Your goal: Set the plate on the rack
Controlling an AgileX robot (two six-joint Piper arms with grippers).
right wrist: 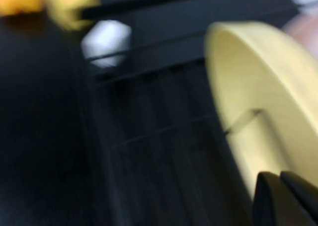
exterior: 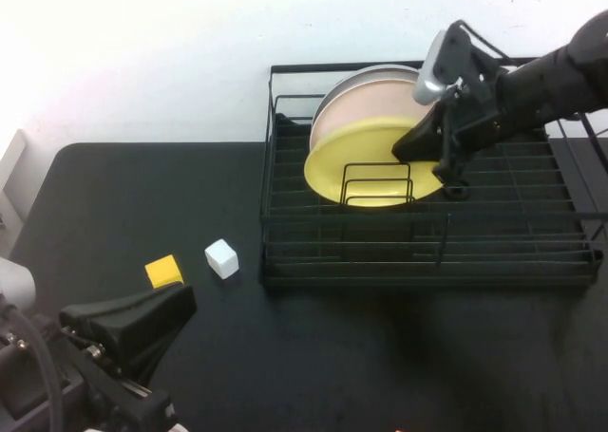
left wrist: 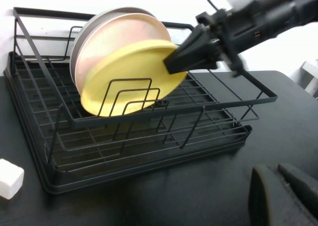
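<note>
The rack (exterior: 432,252) stands on the black bench (exterior: 133,204), toward the back and to the robot's right of centre. Inside it the plate (exterior: 361,157) stands on edge, in front of a pale pink plate (exterior: 356,100), behind which a grey plate (exterior: 375,71) shows only as a rim. The yellow plate's lower edge sits down among the small upright wire loops (exterior: 377,187) at the rack's slotted base; those loops cross in front of its face.

The right pincer (exterior: 418,145) is over the rack, at the yellow plate's right-hand rim. In the left wrist view its dark tip (left wrist: 174,63) meets the plate (left wrist: 126,79) at the upper rim. Its fingers are shut and not clamped on the rim; the right wrist view shows only the plate's face (right wrist: 263,116) close up, heavily blurred.

The left pincer (exterior: 142,323) is raised high at the near left corner of the bench, well apart from the rack, its two dark fingers lying close together and holding nothing.

On the bench to the left of the rack sit a small white cube (exterior: 221,258) and, just beyond it to the left, a small yellow block (exterior: 163,271); the two are near each other but not touching.
</note>
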